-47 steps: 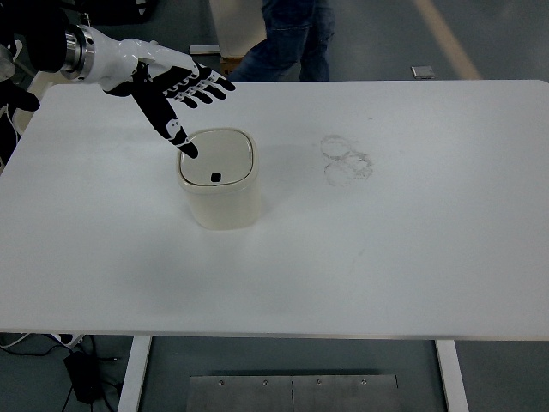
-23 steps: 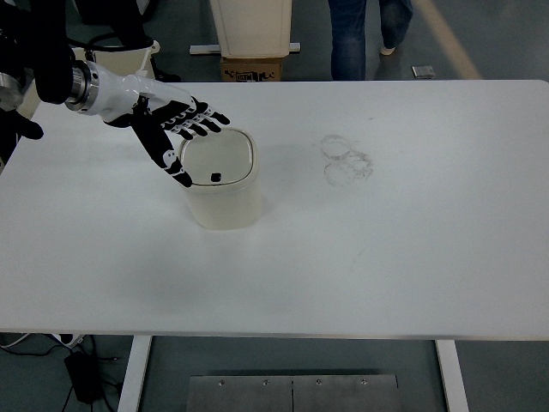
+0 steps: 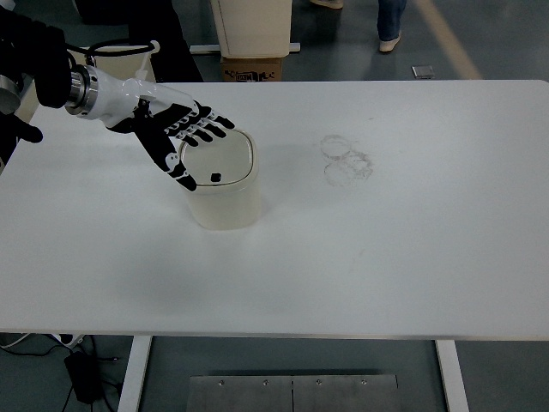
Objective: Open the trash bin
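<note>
A small cream trash bin (image 3: 225, 193) stands left of the table's centre. Its square lid is down and has a small black button (image 3: 215, 178) near the front edge. My left hand (image 3: 190, 142) comes in from the upper left and hovers over the bin's left rim. Its fingers are spread and hold nothing. The four fingers (image 3: 208, 127) lie over the lid's back left corner. The thumb (image 3: 179, 167) points down toward the button, just left of it. The right arm is out of view.
The white table (image 3: 360, 257) has faint ring marks (image 3: 346, 159) right of the bin. A cream bin and a cardboard box (image 3: 251, 67) stand on the floor behind the table. A person's legs (image 3: 393, 17) show at the top.
My left hand has come down and toward me, from above the bin's far left to low over its left rim, thumb near the button. The person behind the table has walked right.
</note>
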You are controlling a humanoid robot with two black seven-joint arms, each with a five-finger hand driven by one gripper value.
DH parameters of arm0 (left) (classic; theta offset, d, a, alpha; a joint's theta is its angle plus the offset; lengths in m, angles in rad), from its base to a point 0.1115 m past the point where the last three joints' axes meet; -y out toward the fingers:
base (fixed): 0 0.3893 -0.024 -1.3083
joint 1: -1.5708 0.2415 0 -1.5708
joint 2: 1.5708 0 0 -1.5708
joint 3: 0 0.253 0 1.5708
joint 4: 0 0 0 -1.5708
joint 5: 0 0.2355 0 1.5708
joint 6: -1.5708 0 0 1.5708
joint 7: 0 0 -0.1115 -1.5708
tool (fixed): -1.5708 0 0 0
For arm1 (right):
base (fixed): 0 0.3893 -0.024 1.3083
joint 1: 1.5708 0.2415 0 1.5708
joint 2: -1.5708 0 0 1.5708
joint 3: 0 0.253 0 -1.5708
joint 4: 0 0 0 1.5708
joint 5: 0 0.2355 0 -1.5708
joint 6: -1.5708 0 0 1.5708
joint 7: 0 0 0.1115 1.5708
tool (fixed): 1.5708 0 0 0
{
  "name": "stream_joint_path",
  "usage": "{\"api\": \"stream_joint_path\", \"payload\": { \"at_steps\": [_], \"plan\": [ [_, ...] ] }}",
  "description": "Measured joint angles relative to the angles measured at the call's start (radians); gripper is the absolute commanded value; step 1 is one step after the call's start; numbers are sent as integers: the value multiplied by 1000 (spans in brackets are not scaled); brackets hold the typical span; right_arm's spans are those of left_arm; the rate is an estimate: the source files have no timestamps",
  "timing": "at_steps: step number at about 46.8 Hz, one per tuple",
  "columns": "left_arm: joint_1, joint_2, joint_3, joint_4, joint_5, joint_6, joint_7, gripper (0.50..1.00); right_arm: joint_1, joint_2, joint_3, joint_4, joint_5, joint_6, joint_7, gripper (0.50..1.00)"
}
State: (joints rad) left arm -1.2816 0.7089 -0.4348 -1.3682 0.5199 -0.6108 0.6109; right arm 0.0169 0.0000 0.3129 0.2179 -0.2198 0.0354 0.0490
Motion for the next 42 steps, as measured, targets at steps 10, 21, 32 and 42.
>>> {"api": "stream_joint_path", "payload": {
  "at_steps": [10, 21, 32, 42],
  "plan": [
    [32, -3, 10, 0, 4, 0, 0, 1000, 0, 0, 0, 0, 0, 0, 0, 991],
    [50, -13, 14, 0, 9, 0, 0, 1000, 0, 0, 0, 0, 0, 0, 0, 993],
    [56, -25, 16, 0, 9, 0, 0, 1000, 0, 0, 0, 0, 0, 0, 0, 991],
    [67, -26, 16, 0, 10, 0, 0, 1000, 0, 0, 0, 0, 0, 0, 0, 993]
  ]
}}
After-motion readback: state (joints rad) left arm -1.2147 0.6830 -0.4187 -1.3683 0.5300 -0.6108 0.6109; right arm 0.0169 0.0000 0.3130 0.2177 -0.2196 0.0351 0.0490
